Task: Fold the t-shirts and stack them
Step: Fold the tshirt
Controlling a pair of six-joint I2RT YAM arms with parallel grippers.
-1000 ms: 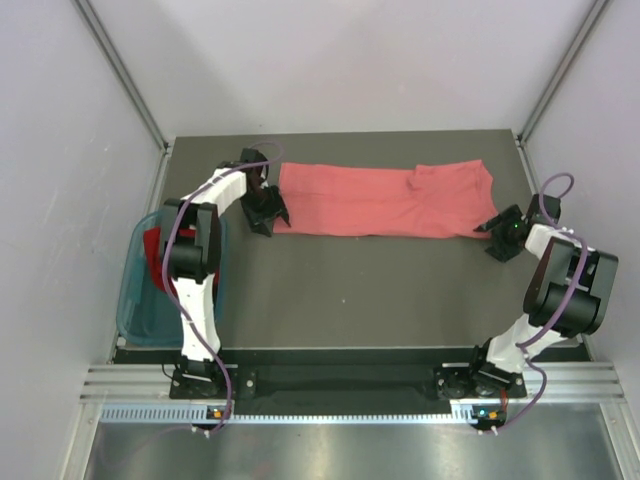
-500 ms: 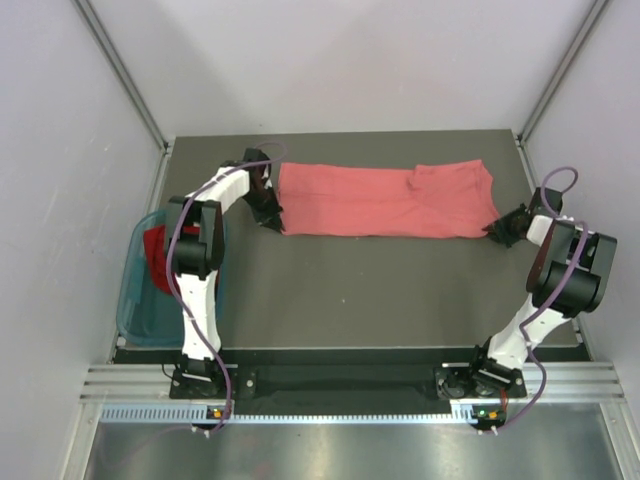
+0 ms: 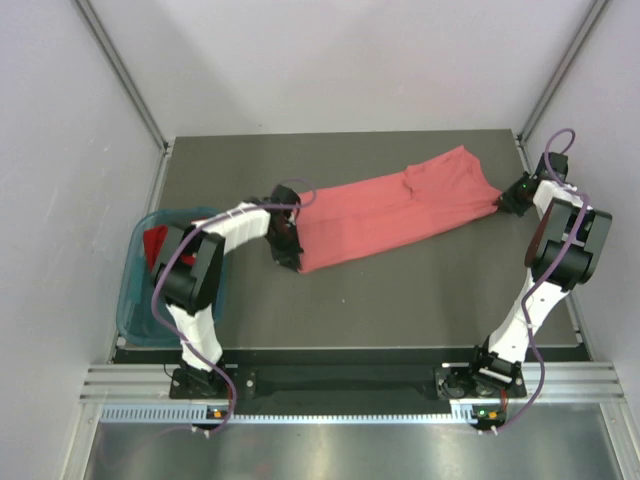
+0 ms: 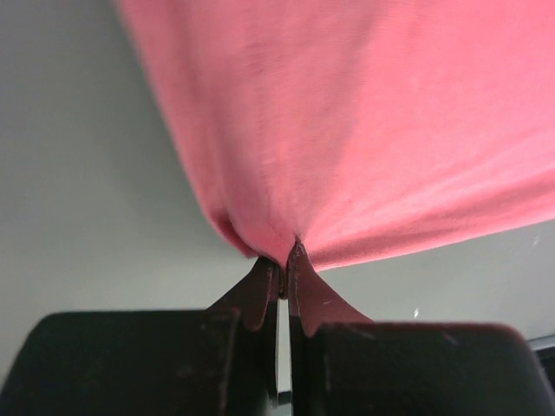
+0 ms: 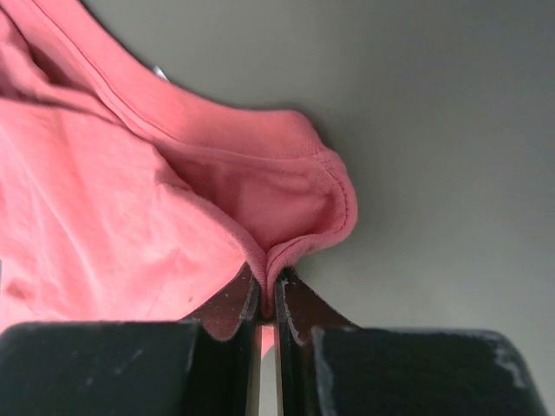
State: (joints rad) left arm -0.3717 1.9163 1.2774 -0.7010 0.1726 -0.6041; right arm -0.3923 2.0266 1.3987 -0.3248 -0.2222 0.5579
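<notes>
A salmon-pink t-shirt (image 3: 390, 210) lies folded into a long strip, slanting across the dark table from lower left to upper right. My left gripper (image 3: 290, 250) is shut on its lower-left end; in the left wrist view the cloth (image 4: 364, 130) bunches into the closed gripper (image 4: 284, 264). My right gripper (image 3: 507, 197) is shut on the strip's right end, and the right wrist view shows a hemmed edge (image 5: 217, 199) pinched between the fingers of that gripper (image 5: 266, 286). A deep red t-shirt (image 3: 155, 243) lies in the teal basket, mostly hidden by the left arm.
The teal plastic basket (image 3: 135, 300) sits at the table's left edge beside the left arm's base. Grey walls and metal posts enclose the table on three sides. Dark table surface (image 3: 400, 300) shows in front of the shirt.
Both grippers closed on the ends of the pink shirt. The left end has been drawn forward and to the right, the right end moved back, so the strip now lies slanted instead of straight.
</notes>
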